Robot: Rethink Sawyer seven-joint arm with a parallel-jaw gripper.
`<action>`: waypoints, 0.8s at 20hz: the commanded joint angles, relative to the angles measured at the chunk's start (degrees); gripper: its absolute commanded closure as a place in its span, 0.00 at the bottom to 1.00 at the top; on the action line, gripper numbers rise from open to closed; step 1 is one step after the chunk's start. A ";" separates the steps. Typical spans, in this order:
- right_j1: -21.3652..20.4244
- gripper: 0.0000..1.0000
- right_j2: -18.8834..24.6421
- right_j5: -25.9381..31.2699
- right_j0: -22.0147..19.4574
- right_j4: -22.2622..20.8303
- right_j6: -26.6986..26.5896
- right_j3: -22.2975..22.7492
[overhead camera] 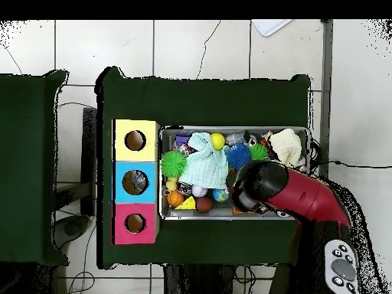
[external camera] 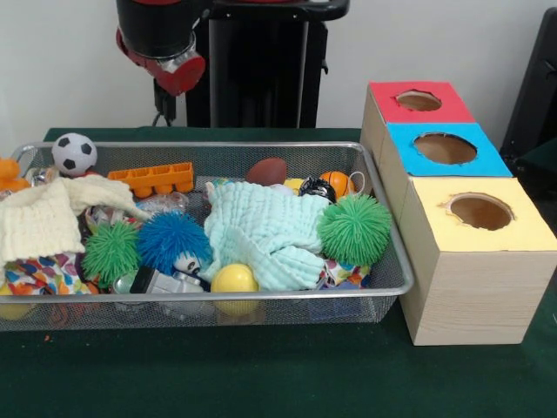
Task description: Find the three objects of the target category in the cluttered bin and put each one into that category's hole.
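Searching step. Nearest the front rim of the wire bin [external camera: 396, 261]: yellow ball [external camera: 234, 278]; behind, a mint cloth [external camera: 261, 231] hiding clutter. Farther back, football [external camera: 266, 170]. Lift cloth first, I'd judge. Arm [external camera: 163, 43] above; fingers' state can't be told.

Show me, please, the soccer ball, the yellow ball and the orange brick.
soccer ball [external camera: 74, 153], front view, middle of ball
yellow ball [external camera: 234, 279], front view, its top
orange brick [external camera: 155, 179], front view, side face
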 commanded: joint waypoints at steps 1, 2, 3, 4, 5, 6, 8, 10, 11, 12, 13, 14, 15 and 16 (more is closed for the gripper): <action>8.42 1.00 9.66 -12.67 -5.67 -0.45 -1.93 0.16; 8.56 1.00 10.24 -13.64 -6.16 -0.79 -2.29 0.30; 8.71 1.00 10.81 -14.61 -6.64 -1.13 -2.65 0.44; 8.96 1.00 11.28 -15.08 -6.98 -1.47 -2.94 0.62; 9.09 1.00 11.46 -15.99 -7.10 -1.81 -2.65 0.70; 9.43 0.00 11.67 -16.84 -7.28 -2.53 -2.29 0.70; 9.88 0.00 11.62 -18.26 -7.23 -3.07 -2.13 0.81; 10.51 0.00 11.61 -19.89 -7.26 -3.68 -2.05 0.95; 10.68 0.00 11.71 -20.23 -7.37 -3.69 -2.00 1.06; 10.89 0.00 11.89 -20.58 -7.55 -3.74 -2.04 1.02; 10.94 0.00 11.99 -20.76 -7.62 -3.83 -1.98 1.13; 11.00 0.00 12.28 -20.79 -7.70 -3.81 -1.89 1.25; 11.19 0.00 12.21 -21.11 -7.57 -4.04 -1.63 1.16; 11.48 0.00 12.14 -21.01 -7.23 -3.98 -1.10 0.78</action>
